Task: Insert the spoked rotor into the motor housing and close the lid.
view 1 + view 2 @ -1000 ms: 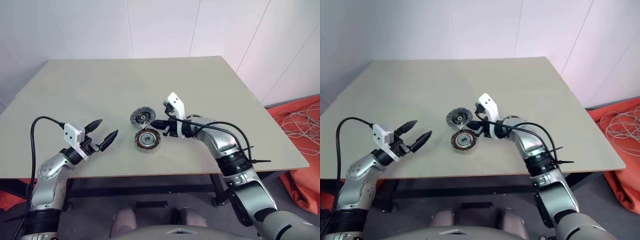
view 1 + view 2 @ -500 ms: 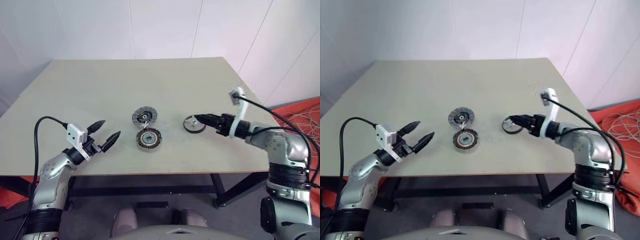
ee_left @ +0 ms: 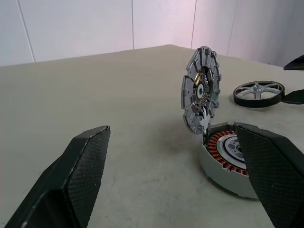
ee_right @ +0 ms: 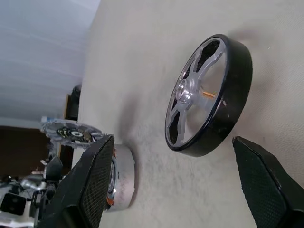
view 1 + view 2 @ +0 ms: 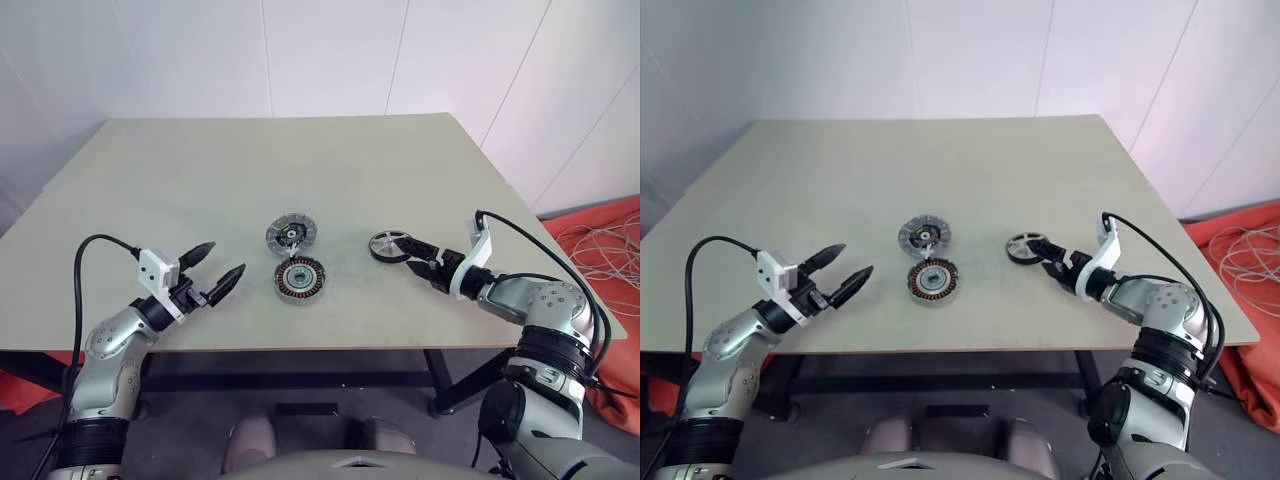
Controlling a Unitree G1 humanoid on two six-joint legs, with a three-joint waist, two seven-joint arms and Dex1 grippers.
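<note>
Copper-brown windings ring the silver hub of the motor housing, which lies flat on the beige table just left of the frame's centre. The lid stands tilted up just above it in the picture, hinged at the housing's far edge, its ribbed face showing in the left wrist view. The spoked rotor lies flat on the table right of centre, well apart from the housing, with a dark rim around its silver spokes. The right gripper sits just beside the rotor at its lower right, fingers spread wide and holding nothing. The left gripper, at lower left, points toward the housing, its fingers likewise wide apart and empty.
</note>
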